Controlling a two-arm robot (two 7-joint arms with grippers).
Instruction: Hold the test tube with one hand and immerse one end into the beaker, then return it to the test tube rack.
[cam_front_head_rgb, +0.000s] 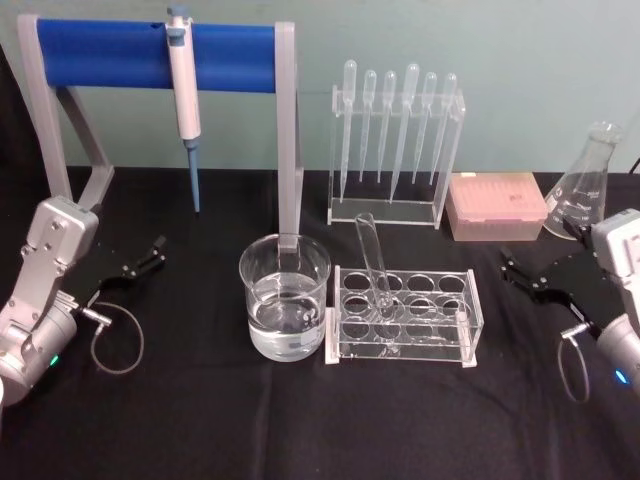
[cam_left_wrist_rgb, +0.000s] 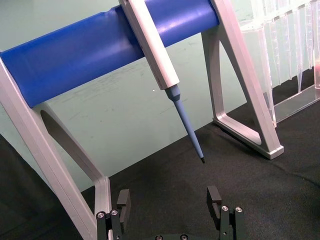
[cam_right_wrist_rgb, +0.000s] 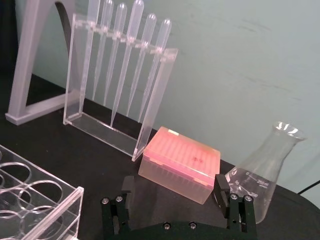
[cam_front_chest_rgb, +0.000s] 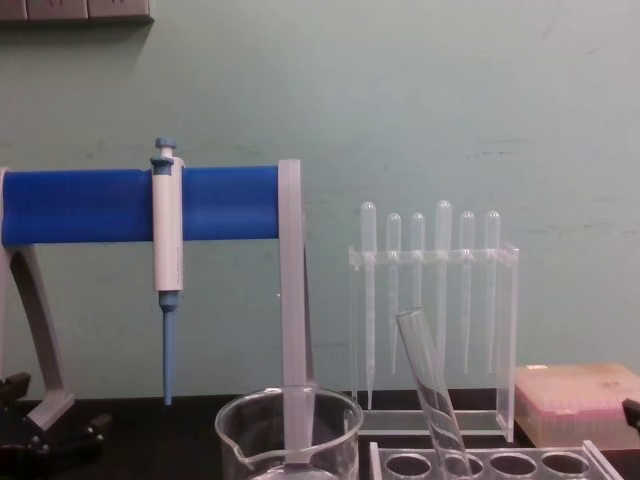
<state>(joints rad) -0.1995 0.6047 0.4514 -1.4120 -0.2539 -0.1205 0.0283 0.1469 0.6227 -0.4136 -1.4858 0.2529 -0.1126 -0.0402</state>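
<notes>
While the test tube (cam_front_head_rgb: 374, 262) leans in its rack (cam_front_head_rgb: 470, 305), just beside the beaker (cam_front_head_rgb: 285, 300), the left end effector (cam_left_wrist_rgb: 169, 200) and right end effector (cam_right_wrist_rgb: 174, 185) rest spread wide near the left and right edges of the counter (cam_front_head_rgb: 300, 430).

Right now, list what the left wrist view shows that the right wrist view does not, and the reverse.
Left wrist view, not the right: the pipettor hanging from the stand's blue bar, and the open left gripper. Right wrist view, not the left: the pink tip box, the flask, a corner of the test tube rack, and the open right gripper. Both: the pipette rack, a grey stand leg, black table.
</notes>
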